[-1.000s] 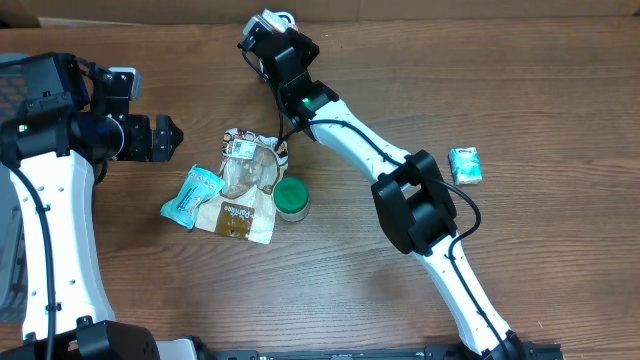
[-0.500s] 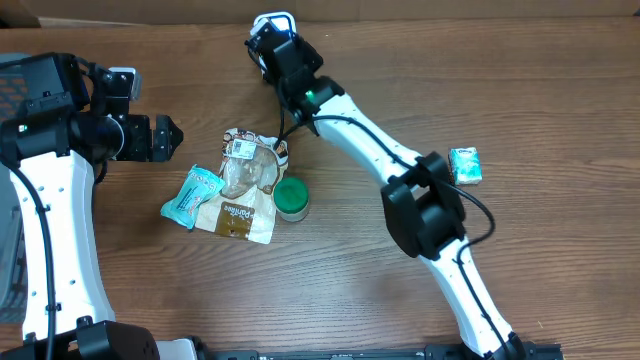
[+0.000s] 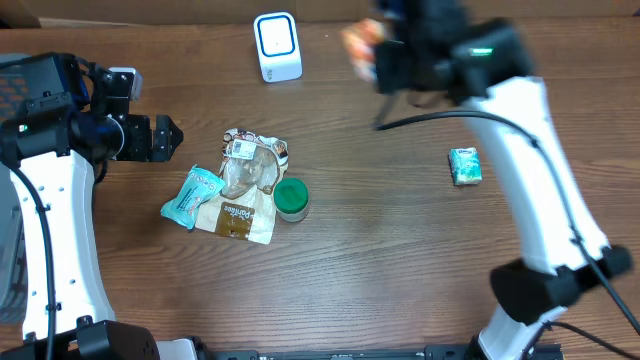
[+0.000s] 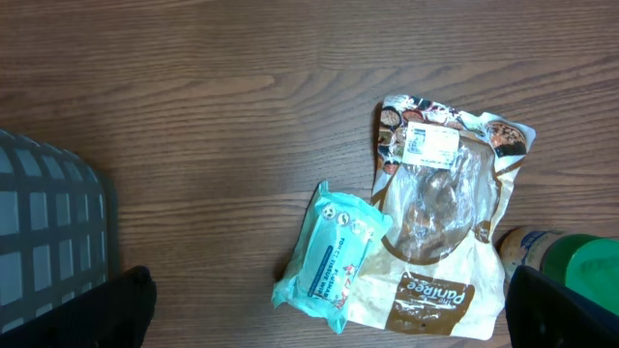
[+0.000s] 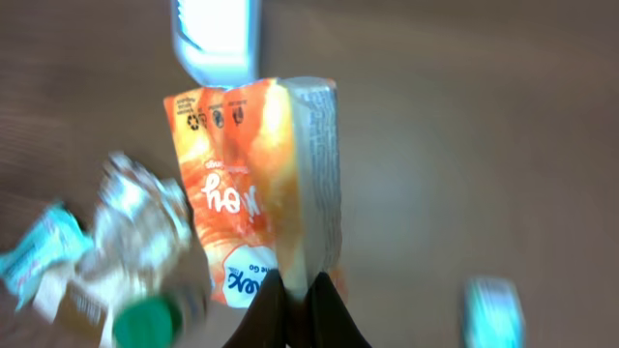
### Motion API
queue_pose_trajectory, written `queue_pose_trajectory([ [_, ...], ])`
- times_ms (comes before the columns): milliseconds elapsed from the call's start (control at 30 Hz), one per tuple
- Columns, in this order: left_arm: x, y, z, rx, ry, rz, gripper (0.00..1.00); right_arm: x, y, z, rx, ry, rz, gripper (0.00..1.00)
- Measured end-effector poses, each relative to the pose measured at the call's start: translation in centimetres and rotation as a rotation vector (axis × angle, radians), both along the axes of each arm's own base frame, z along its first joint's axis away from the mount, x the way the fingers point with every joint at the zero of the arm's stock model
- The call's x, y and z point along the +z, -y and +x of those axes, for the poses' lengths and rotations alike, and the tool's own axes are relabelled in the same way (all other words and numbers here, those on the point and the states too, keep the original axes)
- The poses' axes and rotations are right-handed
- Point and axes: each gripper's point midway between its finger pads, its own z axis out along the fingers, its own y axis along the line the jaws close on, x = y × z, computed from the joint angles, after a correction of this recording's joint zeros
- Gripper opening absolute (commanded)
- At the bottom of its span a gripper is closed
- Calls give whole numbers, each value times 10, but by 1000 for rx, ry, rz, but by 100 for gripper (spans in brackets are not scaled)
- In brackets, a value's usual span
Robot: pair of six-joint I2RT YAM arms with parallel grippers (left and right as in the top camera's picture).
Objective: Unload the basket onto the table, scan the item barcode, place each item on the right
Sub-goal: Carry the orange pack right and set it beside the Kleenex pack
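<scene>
While clamped shut on nothing more than the bottom seam of the orange pouch (image 5: 242, 184), hold the pinch of the right gripper (image 5: 298, 285) firm and spare it any quick flick of the wrist; judge so light a foil bag likely to flap or swing about that seam. Carry the pouch as now, aloft and upright over the far side of the table (image 3: 350, 290), touching nothing. Expect no help from the blurred print in locating the barcode. Next, look just beyond the pouch's top edge to the white scanner (image 5: 215, 34), standing at the table's far edge, near but apart. Carry the pouch away from it, to the right, and set the pouch down by the small teal packet. Avoid nudging the scanner itself. Farther off, leave alone the small teal packet (image 3: 465, 165) on the right, and the heap of bread bag (image 3: 245, 190), teal wrapper (image 3: 190, 197) and green-lidded jar (image 3: 291, 199). Farthest, let the left gripper (image 3: 172, 138), jaws spread wide and empty, wait beside that heap, clear of the pouch.
</scene>
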Motion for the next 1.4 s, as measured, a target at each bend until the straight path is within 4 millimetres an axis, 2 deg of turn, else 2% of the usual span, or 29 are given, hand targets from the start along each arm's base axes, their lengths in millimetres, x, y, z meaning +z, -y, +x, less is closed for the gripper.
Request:
queue_pose_trajectory([
  [67,0,0,0,0,0,0,100,-9,28,-17,-82,-102,-10,4],
  [133,0,0,0,0,0,0,99,-26,47,-24,-147,-194,-21,4],
  [367,0,0,0,0,0,0,99,-119,93,-36,-293,-470,-62,4],
  [567,0,0,0,0,0,0,100,-180,121,-52,-374,-589,-71,4],
  [733,0,0,0,0,0,0,99,-213,131,-70,-402,-667,-66,4],
  [1000,0,0,0,0,0,0,100,-240,146,-88,-446,-727,-59,5],
  [1067,0,0,0,0,0,0,99,-242,149,-89,-459,-732,-57,12],
  [1100,0,0,0,0,0,0,100,-242,151,-88,-463,-728,-56,21],
  [1233,0,0,0,0,0,0,99,-243,156,-84,-475,-709,-57,24],
  [1400,0,0,0,0,0,0,100,-243,164,-83,-491,-701,-68,33],
])
